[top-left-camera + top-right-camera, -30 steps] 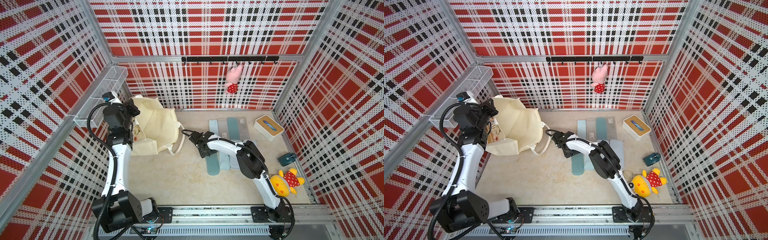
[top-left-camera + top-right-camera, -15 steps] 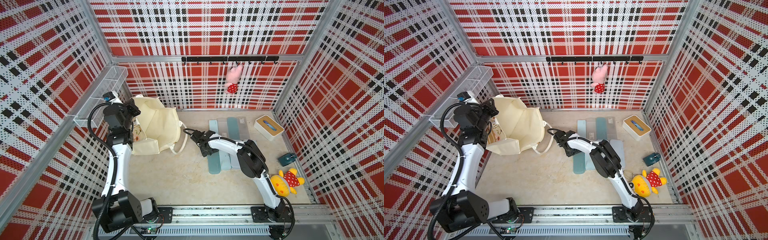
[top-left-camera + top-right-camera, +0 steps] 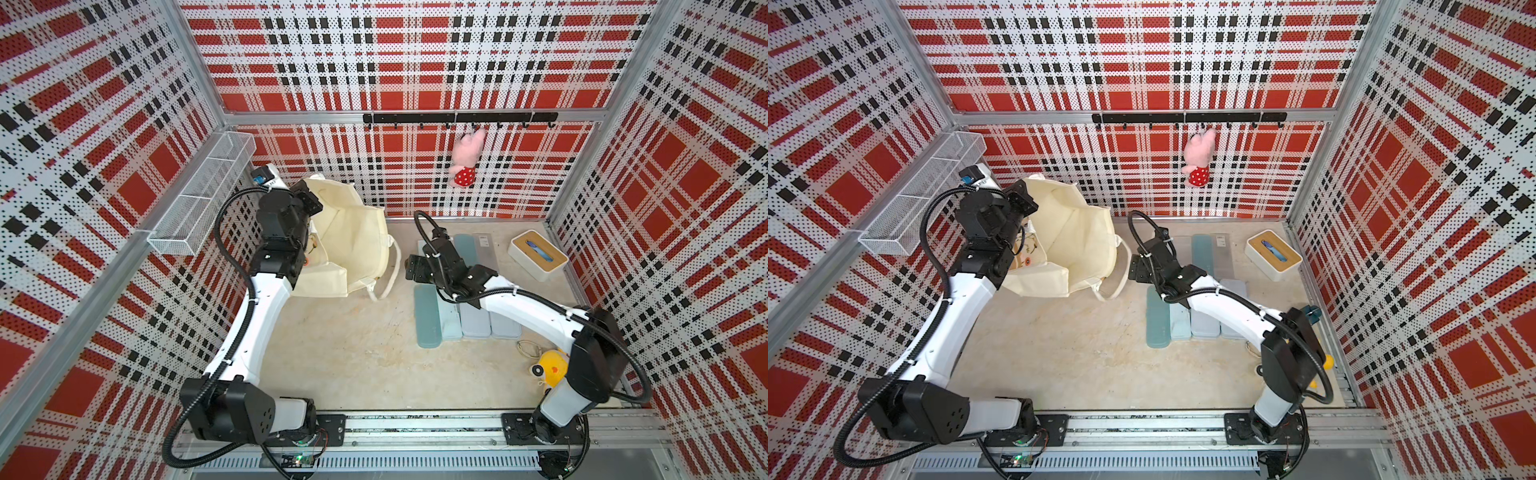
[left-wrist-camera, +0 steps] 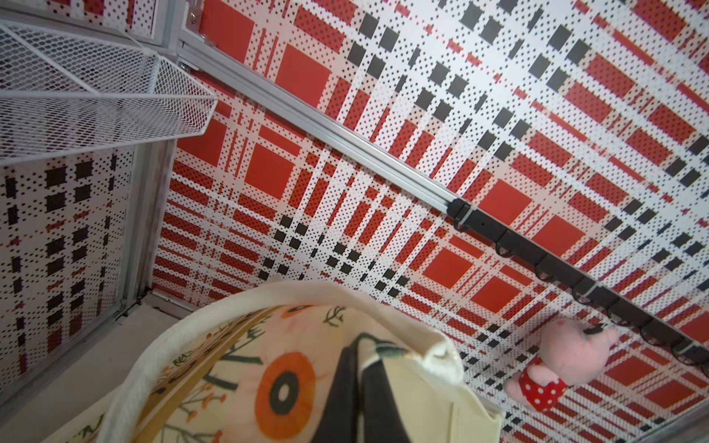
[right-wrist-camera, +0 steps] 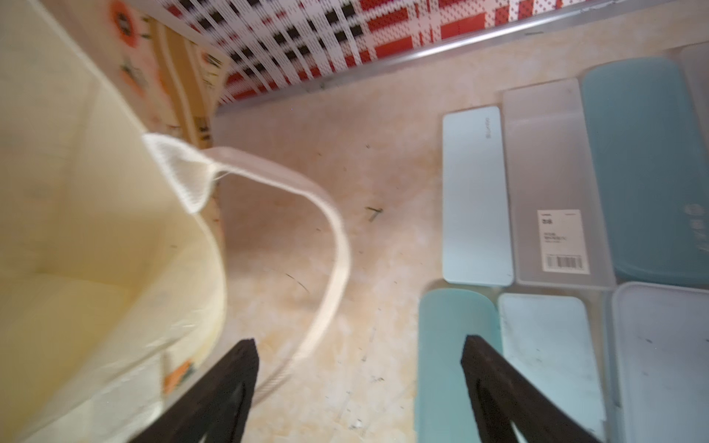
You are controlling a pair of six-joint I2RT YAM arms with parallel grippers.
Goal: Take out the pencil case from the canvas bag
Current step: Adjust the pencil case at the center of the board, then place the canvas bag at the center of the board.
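The cream canvas bag (image 3: pixel 353 245) stands open at the back left, and its floral face (image 4: pixel 268 383) shows in the left wrist view. My left gripper (image 4: pixel 360 356) is shut on the bag's upper rim and holds that side up. A dark teal pencil case (image 3: pixel 427 318) lies flat on the table, leftmost in a row of several flat cases. My right gripper (image 3: pixel 411 268) hovers just behind it, between the bag and the cases, open and empty. One of its fingertips (image 5: pixel 479 353) is over the teal pencil case (image 5: pixel 452 364). The bag's white handle (image 5: pixel 333 249) loops onto the table beside the other.
A white box with a wooden lid (image 3: pixel 537 254) sits at the back right. A yellow plush (image 3: pixel 550 365) lies under my right arm. A pink plush (image 3: pixel 467 158) hangs from the hook rail (image 3: pixel 415 117). A wire basket (image 3: pixel 199 199) is mounted on the left wall.
My right gripper's jaws have opened wide and it has risen well up from the table. The teal pencil case stays on the table. The left arm has moved to the right and a little up.
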